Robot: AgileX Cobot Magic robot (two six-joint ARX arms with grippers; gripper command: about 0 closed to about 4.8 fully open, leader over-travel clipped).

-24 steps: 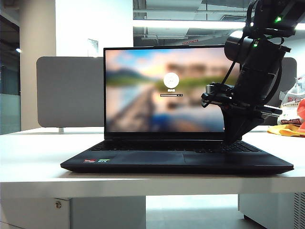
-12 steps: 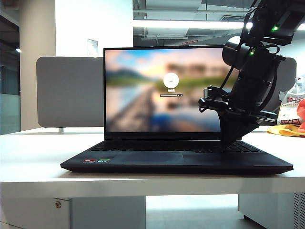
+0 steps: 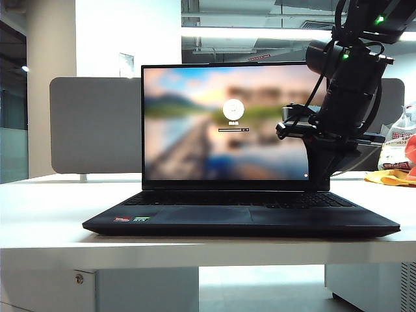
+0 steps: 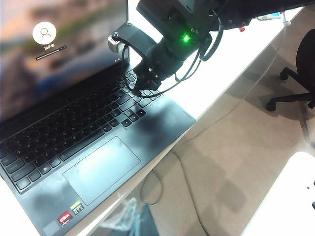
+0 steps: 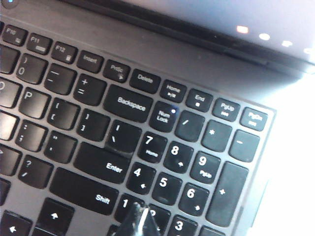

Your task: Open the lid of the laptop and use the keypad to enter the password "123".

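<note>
The black laptop (image 3: 240,218) stands open on the white table, and its lid (image 3: 195,130) is upright with a blurred landscape login screen. The keypad (image 5: 182,162) is at the keyboard's right end. My right gripper (image 5: 139,216) is shut, and its tip points down at the edge between the 1 and 2 keys. I cannot tell whether it touches them. The exterior view shows the right gripper (image 3: 318,185) just above the keypad (image 3: 331,200). My left gripper (image 4: 127,214) is shut on nothing and hovers high above the laptop.
A grey divider board (image 3: 94,127) stands behind the laptop. A plastic bag and an orange-yellow item (image 3: 396,162) lie at the table's right. An office chair (image 4: 300,73) and a loose cable (image 4: 157,189) are on the floor beside the table (image 3: 39,221).
The right gripper has risen a little from the keys and shifted slightly right. The screen and the lid look the same.
</note>
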